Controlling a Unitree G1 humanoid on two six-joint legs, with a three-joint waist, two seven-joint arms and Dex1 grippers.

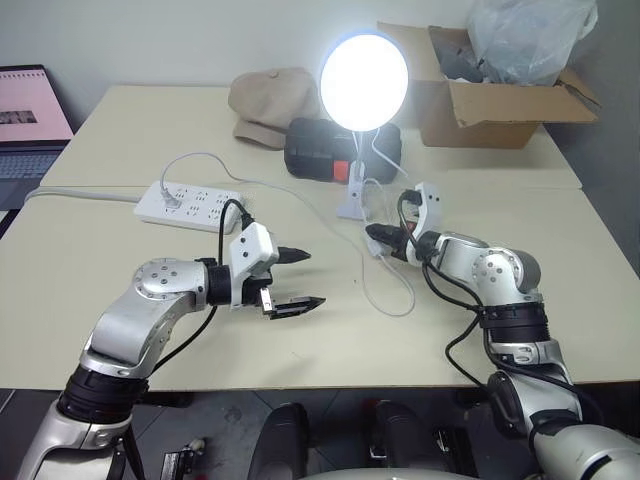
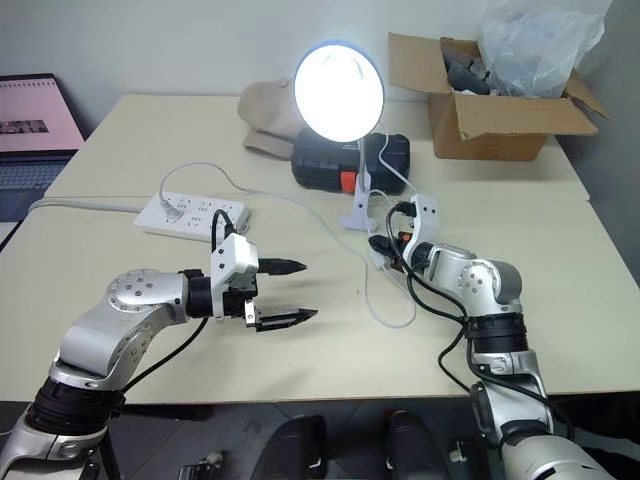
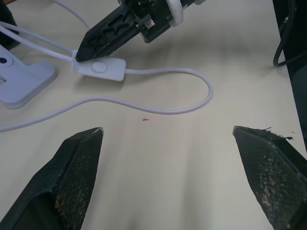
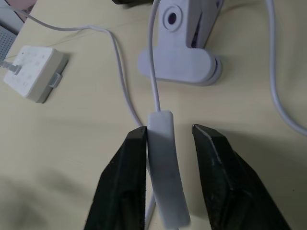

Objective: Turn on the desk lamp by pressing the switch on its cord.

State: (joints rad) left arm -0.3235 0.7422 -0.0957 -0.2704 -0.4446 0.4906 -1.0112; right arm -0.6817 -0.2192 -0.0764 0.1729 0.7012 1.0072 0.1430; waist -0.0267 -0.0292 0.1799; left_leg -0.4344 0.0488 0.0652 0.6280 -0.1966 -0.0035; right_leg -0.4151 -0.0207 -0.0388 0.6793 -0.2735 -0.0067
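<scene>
We look down over a pale table where the desk lamp stands near the middle, its round bowl shade facing us and its bulb glowing bright white, so the light appears to be on already. Its white clip base sits on the table just beyond our right gripper. The cord runs from that base in a loose loop across the table, and another stretch leads away to a white power strip on our left.

The switch is held up off the table between our right gripper's two black fingers. The jaws stand partly apart: one finger touches the switch's side, the other is just clear of it. In the left wrist view a fingertip sits right at one end of the switch.

Our left gripper hovers over bare table, well apart from the cord, its jaws wide and holding nothing.

A tan cap, a black case and an open cardboard box lie behind the lamp.

We judge the pressing step done or nearly so; the next move calls for drawing our right gripper away without dragging the cord
</scene>
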